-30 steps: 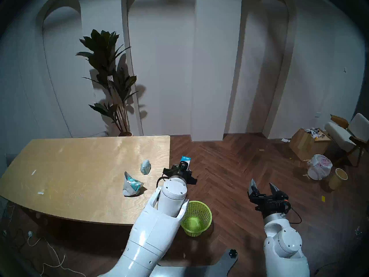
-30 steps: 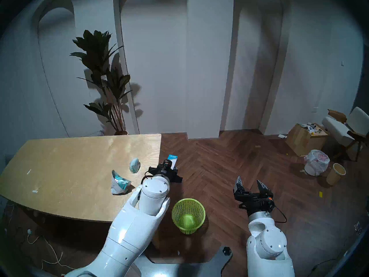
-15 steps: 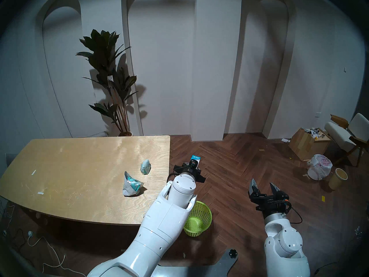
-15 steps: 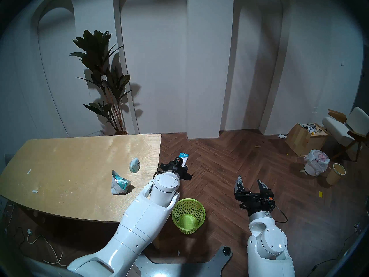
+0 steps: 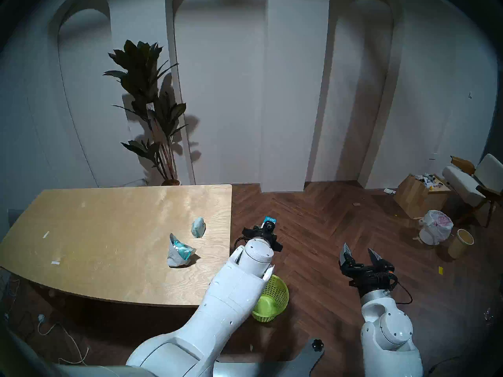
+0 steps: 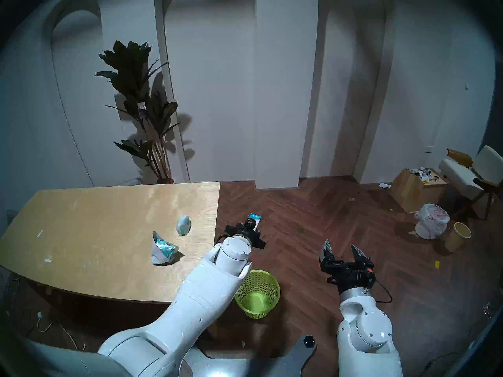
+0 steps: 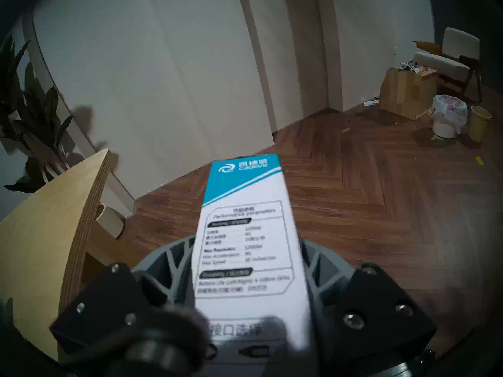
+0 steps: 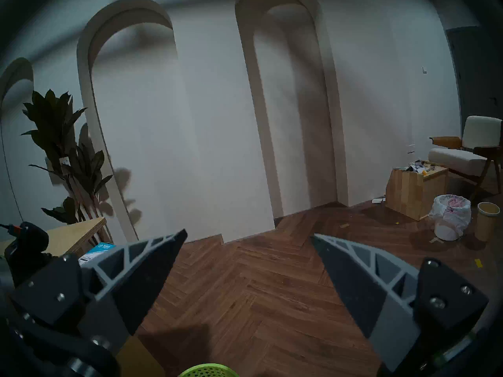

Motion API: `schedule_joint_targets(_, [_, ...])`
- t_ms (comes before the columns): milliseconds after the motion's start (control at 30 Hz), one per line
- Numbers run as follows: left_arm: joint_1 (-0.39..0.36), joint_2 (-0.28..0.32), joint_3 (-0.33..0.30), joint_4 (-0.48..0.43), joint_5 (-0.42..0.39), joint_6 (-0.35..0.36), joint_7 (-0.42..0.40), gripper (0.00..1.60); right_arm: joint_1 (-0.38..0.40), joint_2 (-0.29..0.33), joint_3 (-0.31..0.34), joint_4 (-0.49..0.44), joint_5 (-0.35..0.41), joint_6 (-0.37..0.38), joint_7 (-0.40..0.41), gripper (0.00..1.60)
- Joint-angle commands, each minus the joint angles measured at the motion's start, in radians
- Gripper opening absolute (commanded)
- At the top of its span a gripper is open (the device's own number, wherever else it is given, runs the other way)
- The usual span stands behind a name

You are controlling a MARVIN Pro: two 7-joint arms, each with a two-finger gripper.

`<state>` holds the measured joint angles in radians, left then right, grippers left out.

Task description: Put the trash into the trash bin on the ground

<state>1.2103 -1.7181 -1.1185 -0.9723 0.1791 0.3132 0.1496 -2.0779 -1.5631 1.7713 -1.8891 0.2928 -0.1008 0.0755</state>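
My left gripper [image 5: 268, 227] is shut on a white oblong carton with teal print [image 7: 245, 232], whose teal end [image 5: 270, 220] sticks out past the fingers. It hangs over the floor just right of the wooden table [image 5: 109, 218], beyond the lime-green mesh trash bin [image 5: 275, 294]; my forearm covers part of the bin's rim. A pale mint packet [image 5: 198, 227] and a wrinkly silver-white bag with teal print [image 5: 179, 251] lie on the table near its right edge. My right gripper [image 5: 360, 251] stands open and empty over the floor, right of the bin [image 8: 206, 371].
A white bin with a white-pink bag [image 5: 435, 226] and a tan cylindrical bin [image 5: 461, 243] stand at the far right, by a wooden box [image 5: 419, 197] and a chair [image 5: 473, 177]. A potted plant [image 5: 152, 109] stands behind the table. Cables lie on the floor at the left.
My left arm has carried the carton to the right, off the table's edge and out over the floor, then slightly lower. The right arm has stayed still.
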Motion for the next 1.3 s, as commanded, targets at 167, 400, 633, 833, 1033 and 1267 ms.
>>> schedule_joint_targets(167, [-0.153,-0.091,-0.008,0.182,0.016,-0.111,0.045,0.0,0.002,-0.003,0.001,-0.023,-0.002,-0.009,-0.002,1.6])
schedule_joint_targets(400, [-0.209,-0.109,-0.014,0.298,0.014,-0.182,0.074,0.0,0.001,-0.004,0.001,-0.024,-0.003,-0.009,-0.002,1.6])
schedule_joint_targets(633, [-0.252,-0.124,-0.031,0.402,0.011,-0.251,0.1,0.0,0.001,-0.005,0.001,-0.025,-0.004,-0.009,-0.002,1.6])
schedule_joint_targets(833, [-0.274,-0.135,-0.04,0.455,0.013,-0.291,0.12,0.0,0.001,-0.006,0.002,-0.026,-0.005,-0.009,-0.002,1.6])
schedule_joint_targets(1033, [-0.293,-0.143,-0.051,0.503,0.013,-0.327,0.137,0.35,0.001,-0.007,0.002,-0.027,-0.007,-0.009,-0.003,1.6])
schedule_joint_targets(1267, [-0.302,-0.148,-0.066,0.544,0.012,-0.358,0.158,0.7,0.0,-0.009,0.002,-0.028,-0.009,-0.009,-0.003,1.6])
